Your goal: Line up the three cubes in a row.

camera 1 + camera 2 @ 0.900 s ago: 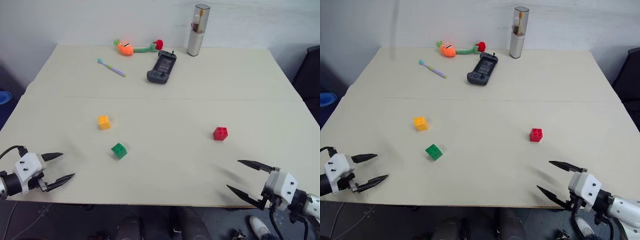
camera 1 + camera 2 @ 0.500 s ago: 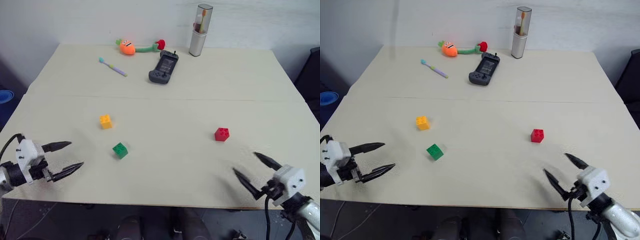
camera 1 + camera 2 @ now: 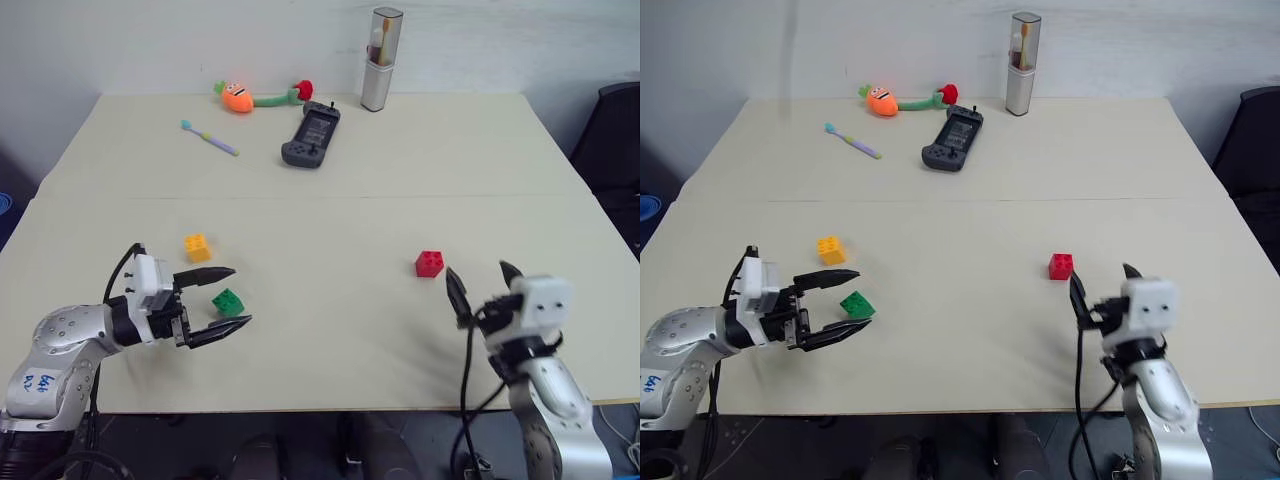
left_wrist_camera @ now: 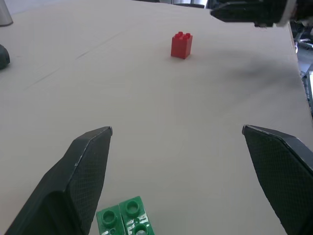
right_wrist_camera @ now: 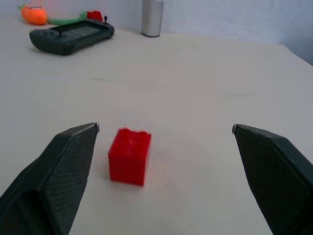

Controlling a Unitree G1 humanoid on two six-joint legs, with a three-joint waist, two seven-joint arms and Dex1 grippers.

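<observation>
Left eye view: a pale bench (image 3: 330, 210) carrying three cubes and assorted items. Yellow cube (image 3: 197, 247) sits left of centre; green cube (image 3: 227, 301) lies just nearer the front edge and slightly to its right, tilted relative to the bench edges; red cube (image 3: 429, 263) stands well apart on the right side. The cubes form no row. Left tool (image 3: 222, 297), fingers spread wide, points toward the right, with the green cube between its fingertips, apart from both. Left wrist view: green cube (image 4: 124, 218) low between the fingers (image 4: 83, 176), red cube (image 4: 181, 45) far ahead. Right tool (image 3: 479, 288), fingers likewise spread wide and empty, sits at the front right, just short of the red cube. Right wrist view: red cube (image 5: 129, 156) upright, nearer one finger, untouched. Along the far edge: carrot plush (image 3: 238, 96), toothbrush (image 3: 209, 138), black controller (image 3: 310, 134), silver toothbrush case (image 3: 377, 58) standing upright.
</observation>
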